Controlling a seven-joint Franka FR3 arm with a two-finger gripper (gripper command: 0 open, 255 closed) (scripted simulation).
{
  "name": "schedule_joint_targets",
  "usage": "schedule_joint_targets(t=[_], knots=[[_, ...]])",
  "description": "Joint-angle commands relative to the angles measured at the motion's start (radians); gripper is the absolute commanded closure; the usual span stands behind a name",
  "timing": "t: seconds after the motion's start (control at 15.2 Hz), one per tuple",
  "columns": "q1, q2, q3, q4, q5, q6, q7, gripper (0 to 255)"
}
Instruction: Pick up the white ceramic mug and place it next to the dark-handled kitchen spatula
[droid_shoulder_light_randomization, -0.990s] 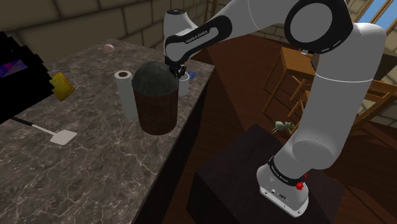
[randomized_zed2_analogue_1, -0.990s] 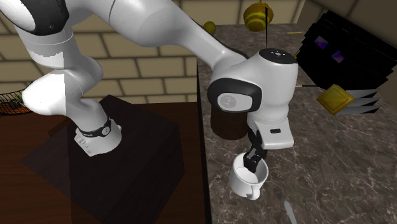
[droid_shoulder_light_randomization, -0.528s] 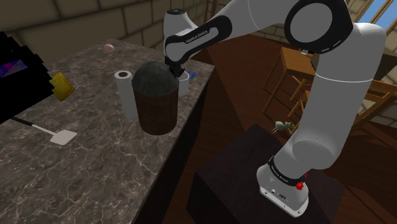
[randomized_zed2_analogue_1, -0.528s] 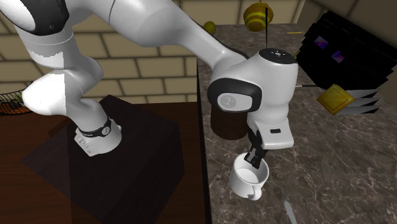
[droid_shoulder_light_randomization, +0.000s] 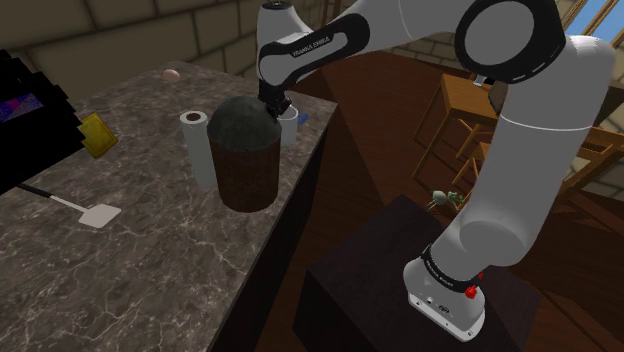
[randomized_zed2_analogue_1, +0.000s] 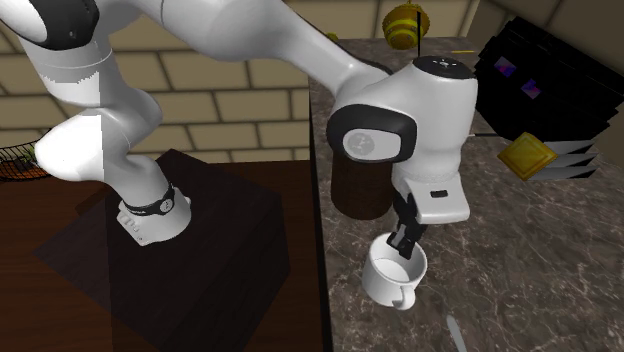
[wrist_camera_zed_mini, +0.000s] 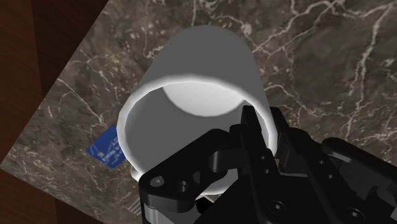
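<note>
Two black fingers (wrist_camera_zed_mini: 256, 141) pinch the white mug (wrist_camera_zed_mini: 203, 63) by its rim, one inside, one outside.

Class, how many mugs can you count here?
1. The white mug is near the edge of the marble counter, beside the brown bin, its rim clasped by the pincer. The bin could hide another.

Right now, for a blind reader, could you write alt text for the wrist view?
The black gripper clasps the rim of a white mug. Behind the mug is a dark marbled counter with a small blue card near its edge.
</note>
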Motion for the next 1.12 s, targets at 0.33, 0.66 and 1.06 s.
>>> schedule_joint_targets(t=[0.33, 0.66, 1.06], knots=[[-0.002, -0.038, 0.004, 0.046, 0.013, -0.083, -0.015, 255], [-0.002, -0.059, 0.006, 0.086, 0.021, -0.143, -0.024, 255], [-0.002, -0.078, 0.008, 0.142, 0.028, -0.217, -0.033, 255]])
